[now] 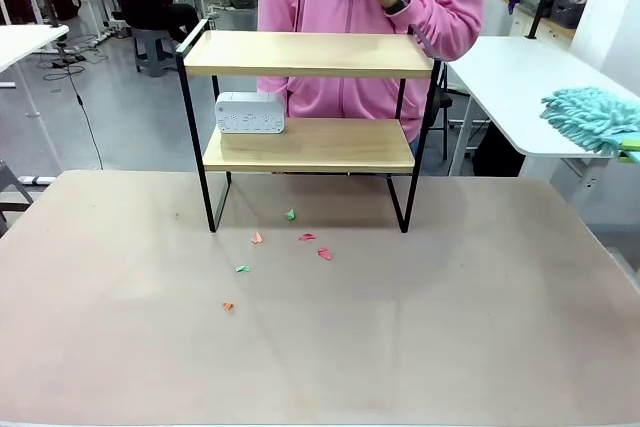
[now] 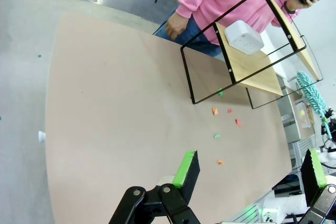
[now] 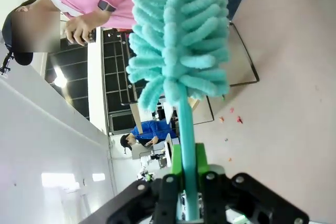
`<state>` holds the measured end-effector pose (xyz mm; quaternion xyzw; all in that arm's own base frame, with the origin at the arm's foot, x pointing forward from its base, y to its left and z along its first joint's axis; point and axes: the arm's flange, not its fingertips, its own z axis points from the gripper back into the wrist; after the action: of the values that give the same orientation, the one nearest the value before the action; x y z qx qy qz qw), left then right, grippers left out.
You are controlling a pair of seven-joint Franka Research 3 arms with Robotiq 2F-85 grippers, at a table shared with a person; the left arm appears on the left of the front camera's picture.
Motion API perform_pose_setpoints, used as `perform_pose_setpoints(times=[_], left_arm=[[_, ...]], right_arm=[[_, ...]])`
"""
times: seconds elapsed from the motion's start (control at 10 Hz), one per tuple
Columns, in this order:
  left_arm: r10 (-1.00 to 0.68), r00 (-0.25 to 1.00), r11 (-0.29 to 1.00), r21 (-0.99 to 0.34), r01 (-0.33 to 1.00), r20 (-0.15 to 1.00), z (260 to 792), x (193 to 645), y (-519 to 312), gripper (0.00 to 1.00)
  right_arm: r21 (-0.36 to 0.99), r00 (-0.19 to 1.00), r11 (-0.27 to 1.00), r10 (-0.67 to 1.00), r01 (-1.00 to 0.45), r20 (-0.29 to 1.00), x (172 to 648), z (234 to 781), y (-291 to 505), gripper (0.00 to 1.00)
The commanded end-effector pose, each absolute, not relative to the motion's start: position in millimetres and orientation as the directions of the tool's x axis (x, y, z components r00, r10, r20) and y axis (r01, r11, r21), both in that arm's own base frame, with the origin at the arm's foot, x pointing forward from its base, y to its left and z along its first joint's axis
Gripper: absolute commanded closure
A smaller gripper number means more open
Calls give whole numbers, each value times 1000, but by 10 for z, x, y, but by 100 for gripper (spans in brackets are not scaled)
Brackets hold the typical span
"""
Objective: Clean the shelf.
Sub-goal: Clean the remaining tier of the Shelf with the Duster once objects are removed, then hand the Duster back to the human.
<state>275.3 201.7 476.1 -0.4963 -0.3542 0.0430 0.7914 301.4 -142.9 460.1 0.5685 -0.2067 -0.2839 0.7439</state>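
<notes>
The shelf, two pale wooden boards in thin black framing, is standing at the table's far middle. The left gripper is gaping wide; the right gripper is clamping a fluffy teal duster by its handle.

No legible print; marks on the white box on the shelf are too small.

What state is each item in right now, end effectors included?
Shelf: upright on the table, top board bare.
White box: resting on lower board.
Duster: handle clamped in right end effector.
Left end effector: open, empty.
Paper scraps: scattered on table before shelf.
</notes>
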Motion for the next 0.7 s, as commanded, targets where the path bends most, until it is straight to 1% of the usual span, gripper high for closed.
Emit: perform_pose_setpoints(times=[0.0, 0.6], left_arm=[[423, 730, 499, -811, 306, 536, 4765, 2763, 2011, 0], [423, 730, 499, -811, 306, 536, 4765, 2763, 2011, 0]], right_arm=[[963, 754, 211, -657, 165, 15, 3003, 4618, -1435, 87], [963, 754, 211, -657, 165, 15, 3003, 4618, -1435, 87]])
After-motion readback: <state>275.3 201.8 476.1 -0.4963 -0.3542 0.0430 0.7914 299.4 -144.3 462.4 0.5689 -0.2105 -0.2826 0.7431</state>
